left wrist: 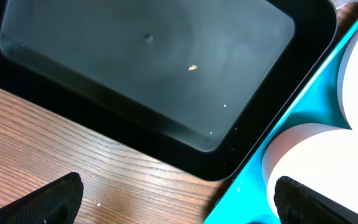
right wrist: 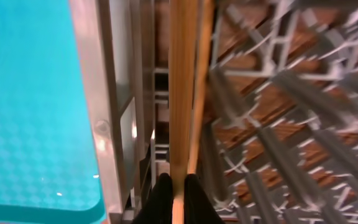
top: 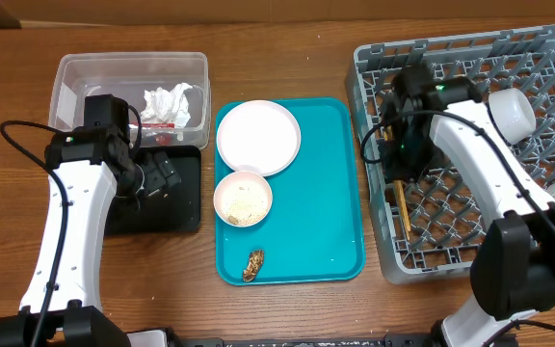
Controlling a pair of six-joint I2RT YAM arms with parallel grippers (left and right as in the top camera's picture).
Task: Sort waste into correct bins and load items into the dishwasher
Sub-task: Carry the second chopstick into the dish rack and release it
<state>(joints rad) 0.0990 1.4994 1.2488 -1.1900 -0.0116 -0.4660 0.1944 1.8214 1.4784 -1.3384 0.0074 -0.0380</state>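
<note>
Against the dish rack (top: 470, 50) wall nearest the teal tray (top: 335, 260), your right claw (right wrist: 174, 200) pinches the chopsticks (right wrist: 182, 93) low inside, so you probably release and lift clear next; your left claw (left wrist: 179, 208) hangs spread above the black tray (left wrist: 166, 146).

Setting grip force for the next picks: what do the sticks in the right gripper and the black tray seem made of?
The chopsticks look like wood or bamboo: matte tan, lengthwise streaks. The black tray is probably plastic: smooth, semi-gloss, with soft reflections and moulded rounded corners.
</note>
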